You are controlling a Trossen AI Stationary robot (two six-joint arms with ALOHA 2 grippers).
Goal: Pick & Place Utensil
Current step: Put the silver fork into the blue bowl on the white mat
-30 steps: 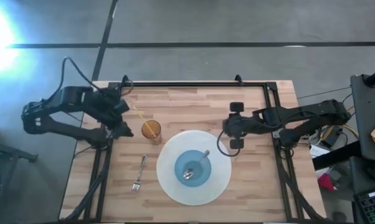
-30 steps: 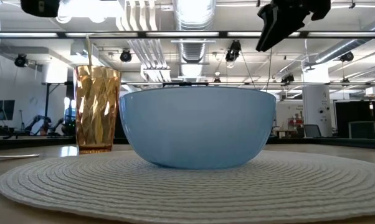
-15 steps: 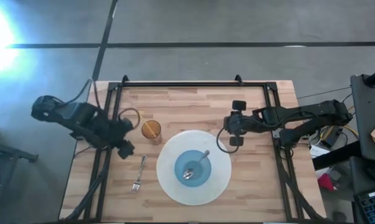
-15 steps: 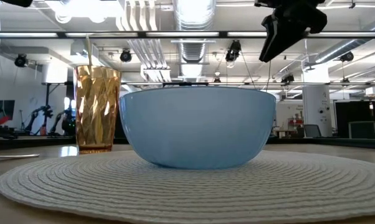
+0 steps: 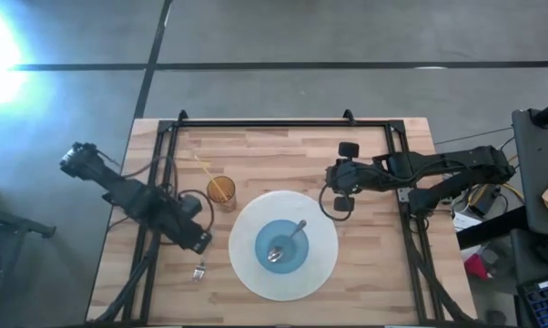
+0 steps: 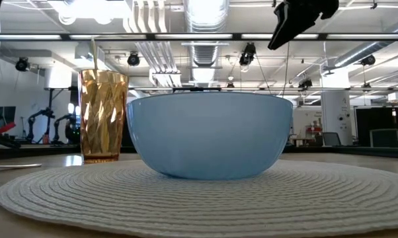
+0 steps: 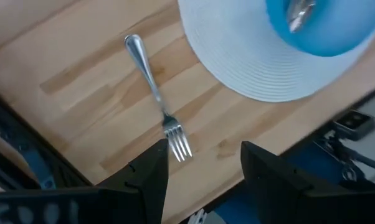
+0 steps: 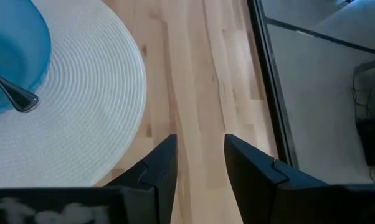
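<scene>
One fork [image 7: 156, 98] at the placemat's [image 5: 321, 266] 9 o'clock: thin, stiff, slippery steel. Your left gripper [image 7: 203, 163] hangs open above it; pinch mid-handle.

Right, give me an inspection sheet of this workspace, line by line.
Surface: wooden table, black frame around it.
Job's things: fork on bare wood beside the mat; spoon in the blue bowl.
Clutter: amber cup with a straw.
Grippers: left gripper open above the fork; right gripper open, empty, beside the mat.
Cables: loop by the right gripper.
Surroundings: grey floor, equipment at right.
</scene>
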